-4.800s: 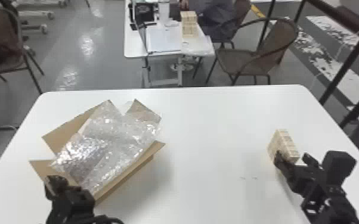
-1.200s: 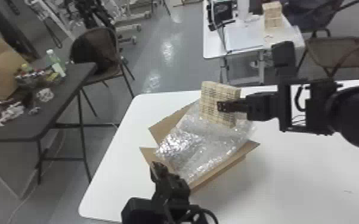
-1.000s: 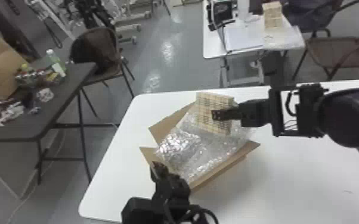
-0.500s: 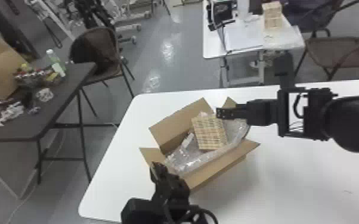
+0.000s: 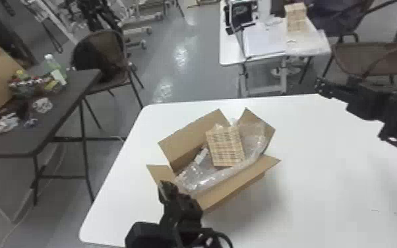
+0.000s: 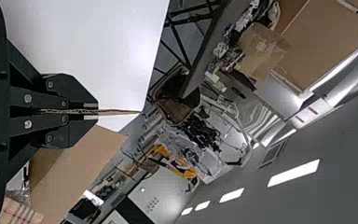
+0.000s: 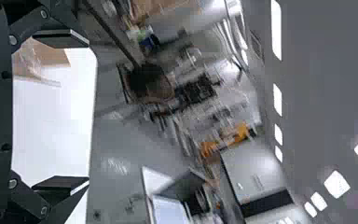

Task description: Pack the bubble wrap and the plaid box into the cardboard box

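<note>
Tan plaid box point(image 5: 226, 148) on clear bubble wrap point(image 5: 253, 142) in brown cardboard box point(image 5: 232, 188) | right gripper point(image 5: 351, 110) withdrawn toward white surface's point(image 5: 323, 198) right edge, jaws wide, empty | left gripper's point(image 5: 167, 187) jaws pinch flap point(image 6: 119, 112)

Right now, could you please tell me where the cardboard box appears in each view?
Head view: the cardboard box, flaps open, sits around the middle.
Left wrist view: one flap is pinched in the left gripper, with more of the cardboard box beside the fingers.
Right wrist view: the cardboard box shows beyond the right gripper's open fingers, nearer one.
Shared landmark: the white table.
</note>
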